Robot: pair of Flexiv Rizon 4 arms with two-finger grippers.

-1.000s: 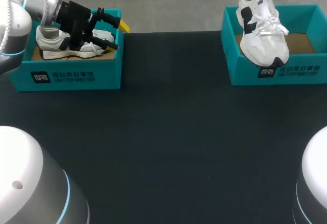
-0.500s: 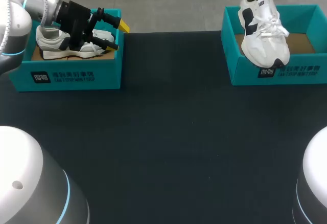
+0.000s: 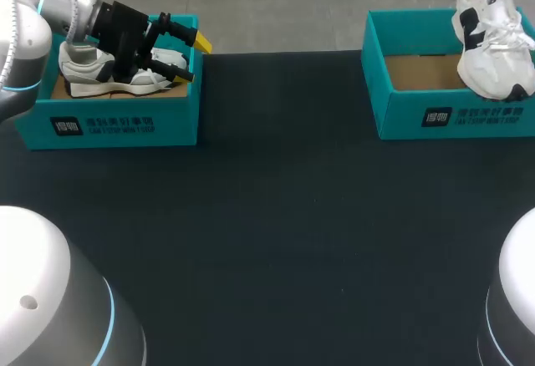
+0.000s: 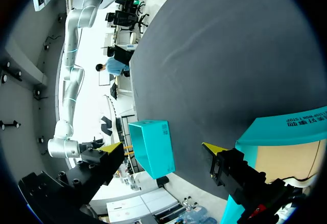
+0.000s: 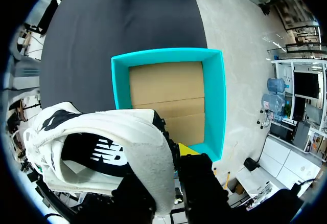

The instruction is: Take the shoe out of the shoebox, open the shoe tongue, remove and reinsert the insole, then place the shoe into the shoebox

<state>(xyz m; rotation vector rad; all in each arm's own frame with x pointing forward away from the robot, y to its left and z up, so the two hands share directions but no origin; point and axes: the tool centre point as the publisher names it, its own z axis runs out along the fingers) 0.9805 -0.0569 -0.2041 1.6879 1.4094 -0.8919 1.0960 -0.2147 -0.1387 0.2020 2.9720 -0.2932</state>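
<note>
The right gripper clamped the white shoe by its heel, raised above the right shoebox; removal seemed done, tongue, insole and return undone. The left gripper gaped wide over the left shoebox.

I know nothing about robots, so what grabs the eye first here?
A white shoe hangs in the right pincer over an empty teal box at far right. At far left, the left pincer sits open over a second shoe lying in a matching box.
</note>
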